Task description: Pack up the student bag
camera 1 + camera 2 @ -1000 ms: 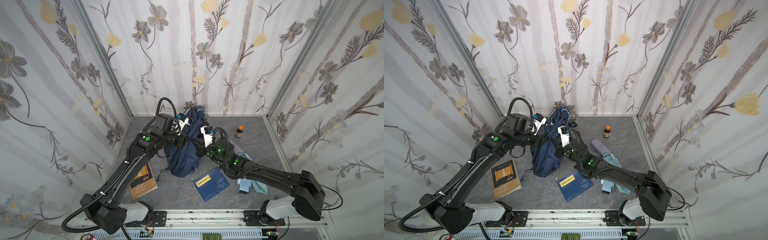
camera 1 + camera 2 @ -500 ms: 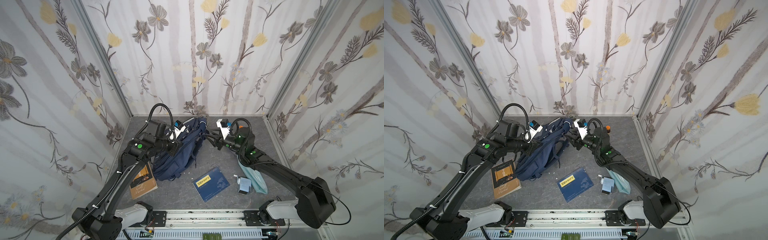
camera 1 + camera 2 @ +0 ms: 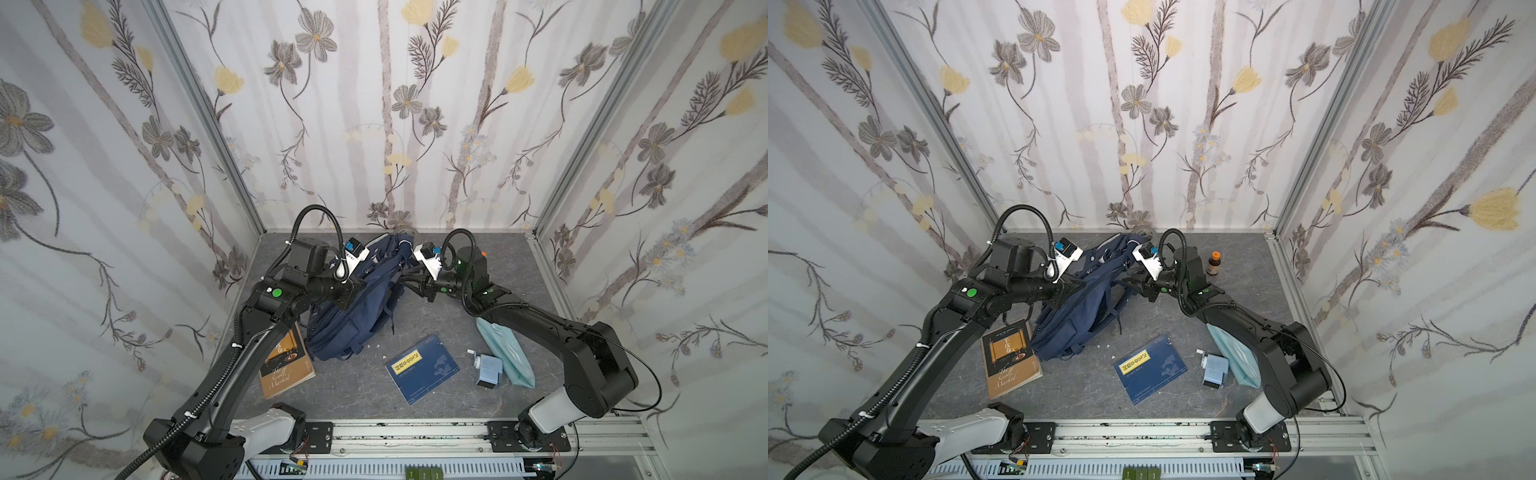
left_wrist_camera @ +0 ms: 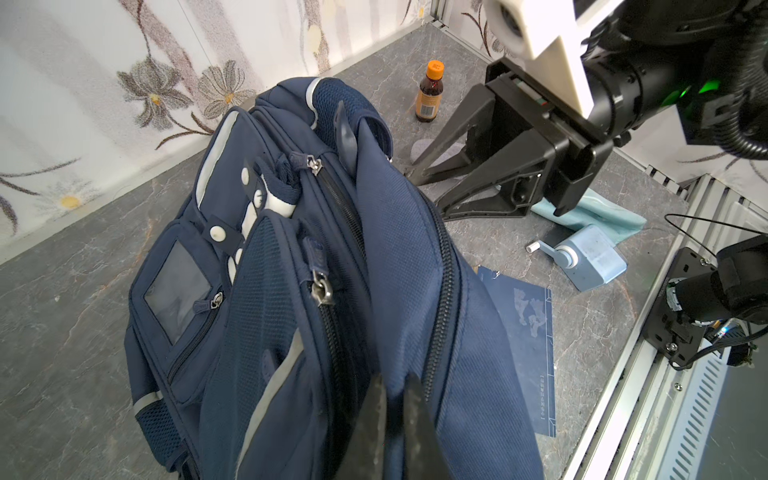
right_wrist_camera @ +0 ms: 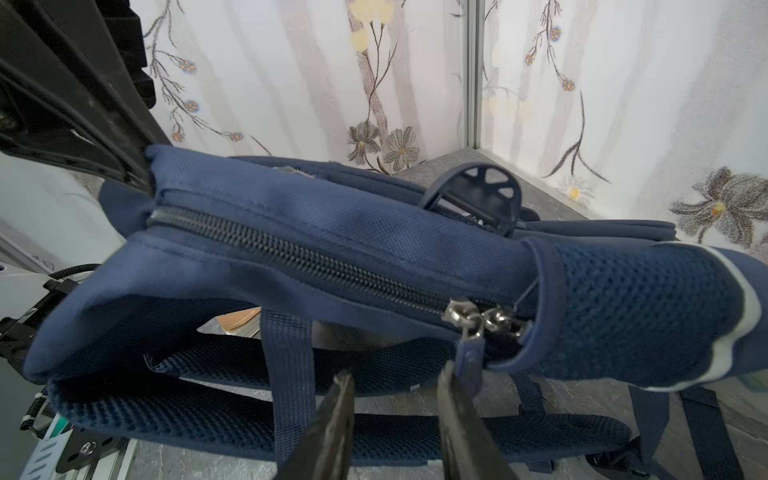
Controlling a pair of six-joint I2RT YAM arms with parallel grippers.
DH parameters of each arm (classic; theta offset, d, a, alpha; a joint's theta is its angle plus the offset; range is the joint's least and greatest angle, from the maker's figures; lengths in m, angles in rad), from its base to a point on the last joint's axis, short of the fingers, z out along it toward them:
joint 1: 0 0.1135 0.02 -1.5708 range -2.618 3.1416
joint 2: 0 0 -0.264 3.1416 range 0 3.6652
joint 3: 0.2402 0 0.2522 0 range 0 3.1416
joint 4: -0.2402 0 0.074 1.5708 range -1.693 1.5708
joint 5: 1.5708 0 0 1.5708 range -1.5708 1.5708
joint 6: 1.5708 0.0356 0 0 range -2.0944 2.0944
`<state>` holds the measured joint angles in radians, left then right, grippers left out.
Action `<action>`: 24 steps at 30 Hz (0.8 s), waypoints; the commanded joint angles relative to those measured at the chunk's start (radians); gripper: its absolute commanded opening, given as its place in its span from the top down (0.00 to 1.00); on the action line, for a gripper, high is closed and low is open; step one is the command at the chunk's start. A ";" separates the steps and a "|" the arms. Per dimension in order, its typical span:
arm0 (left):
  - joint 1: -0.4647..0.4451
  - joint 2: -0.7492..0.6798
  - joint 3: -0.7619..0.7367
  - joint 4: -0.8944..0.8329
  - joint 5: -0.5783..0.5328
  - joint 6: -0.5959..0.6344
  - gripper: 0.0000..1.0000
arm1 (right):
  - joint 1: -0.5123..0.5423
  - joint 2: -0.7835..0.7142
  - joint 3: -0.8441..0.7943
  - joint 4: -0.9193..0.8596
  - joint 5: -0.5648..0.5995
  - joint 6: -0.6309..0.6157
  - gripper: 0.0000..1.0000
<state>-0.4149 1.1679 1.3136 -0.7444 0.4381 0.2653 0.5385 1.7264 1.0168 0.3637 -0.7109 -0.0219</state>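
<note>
The large navy blue fabric student bag [image 3: 357,307], with white trim and dark straps, sits toward the back of the grey stone-look desk [image 3: 353,399]. It's left of centre in both top views, top end up by the rear wall, base slanting toward the front.

Its main black-toothed zipper [image 5: 291,249] looks shut along its whole run, and that run is the line that matters. It stretches from the navy cloth pinched by the left pincer [image 4: 394,380], whose jaws are clamped tight beside the zip, out to the pair of silver sliders [image 5: 482,318] at the mesh end.

Hanging from those sliders is a small navy pull tab [image 5: 469,357]. It lies right at the tips of the right pincer [image 5: 395,372], just beside one finger [image 5: 451,386], perhaps touching it, and not in the gap. That pincer stands part-open with nothing in its hold.

So the right arm is by far the nearer one. My read is that it needs a small sideways shift to get the tab between the jaws, then a pull along the zip toward the left pincer's hold.

Out on the desk, unpacked:
- a brown hardback book [image 3: 286,365] by the bag's base
- a blue booklet with a yellow label [image 3: 422,368]
- a pale blue boxy gadget [image 3: 488,368]
- a teal pouch [image 3: 505,353]
- a brown bottle with an orange cap [image 3: 1214,264] near the back
</note>
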 commanded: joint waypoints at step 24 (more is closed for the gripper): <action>0.004 -0.014 -0.013 0.103 0.113 0.012 1.00 | -0.042 0.078 0.023 0.112 -0.146 0.056 0.66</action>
<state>-0.4103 1.1557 1.3003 -0.7422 0.5129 0.2649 0.4969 1.7985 1.0332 0.4427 -0.7937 0.0338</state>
